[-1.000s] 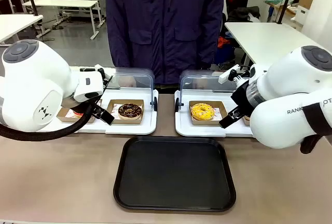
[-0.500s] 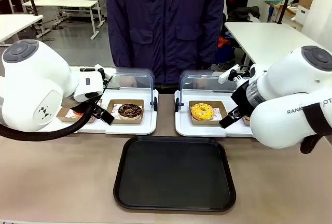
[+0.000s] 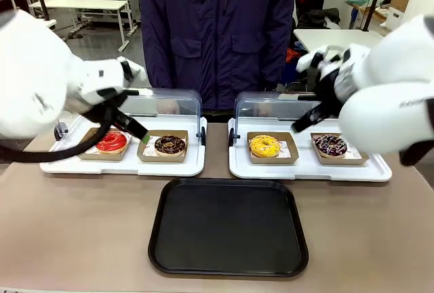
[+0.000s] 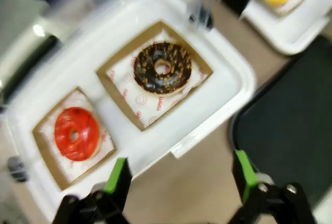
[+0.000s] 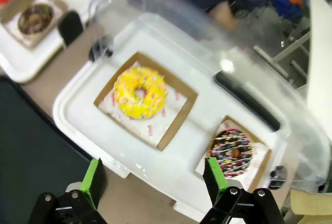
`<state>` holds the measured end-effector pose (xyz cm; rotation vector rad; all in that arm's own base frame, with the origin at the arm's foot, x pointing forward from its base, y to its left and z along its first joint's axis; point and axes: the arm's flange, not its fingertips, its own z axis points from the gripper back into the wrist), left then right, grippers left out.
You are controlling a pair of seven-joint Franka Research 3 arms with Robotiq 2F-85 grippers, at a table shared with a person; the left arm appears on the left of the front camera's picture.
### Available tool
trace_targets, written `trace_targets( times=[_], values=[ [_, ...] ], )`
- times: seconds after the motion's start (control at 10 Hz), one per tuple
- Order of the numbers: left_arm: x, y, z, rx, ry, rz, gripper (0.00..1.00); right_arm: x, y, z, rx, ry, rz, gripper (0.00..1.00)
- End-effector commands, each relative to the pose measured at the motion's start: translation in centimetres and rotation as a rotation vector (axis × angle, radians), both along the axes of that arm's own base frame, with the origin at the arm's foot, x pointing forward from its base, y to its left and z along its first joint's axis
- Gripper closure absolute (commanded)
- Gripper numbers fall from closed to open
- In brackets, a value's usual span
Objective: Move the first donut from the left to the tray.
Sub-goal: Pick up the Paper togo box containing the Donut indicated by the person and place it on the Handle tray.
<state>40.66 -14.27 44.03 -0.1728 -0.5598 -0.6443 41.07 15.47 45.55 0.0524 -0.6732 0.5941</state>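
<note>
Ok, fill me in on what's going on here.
Nothing is held. The left gripper, open, hovers by the white display tray where the glossy red-glazed ring donut sits untouched in its brown cardboard holder. The right gripper hangs open near the yellow sprinkled donut. The large flat black tray holds nothing. A person in a dark coat stands opposite.

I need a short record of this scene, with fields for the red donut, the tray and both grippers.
red donut: on the left white display tray, not yet moved
black tray: nearer the robot, without the donut
left gripper: open, holding nothing
right gripper: open, holding nothing
</note>
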Motion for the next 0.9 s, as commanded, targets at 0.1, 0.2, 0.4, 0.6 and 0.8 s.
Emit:
trace_targets(
  times=[0.1, 0.2, 0.4, 0.6, 0.8],
  values=[
    [1.7, 6.3, 6.2, -0.036, 0.141, -0.258, 0.00, -0.8, -6.8, 6.3, 0.102, 0.022, 0.102, 0.00],
    [2.0, 8.7, 7.6, -0.082, 0.146, -0.351, 0.00, -1.6, -10.1, 7.7, 0.129, -0.012, 0.146, 0.00],
    [2.9, 14.5, 9.3, -0.153, 0.131, -0.454, 0.00, -2.6, -17.2, 9.2, 0.192, -0.024, 0.289, 0.00],
    [4.2, 19.6, 9.4, -0.228, 0.074, -0.534, 0.00, -2.4, -22.9, 8.7, 0.285, -0.043, 0.340, 0.00],
    [5.4, 24.2, 8.7, -0.338, 0.006, -0.561, 0.00, -3.0, -27.5, 7.5, 0.360, -0.097, 0.357, 0.00]
  ],
)
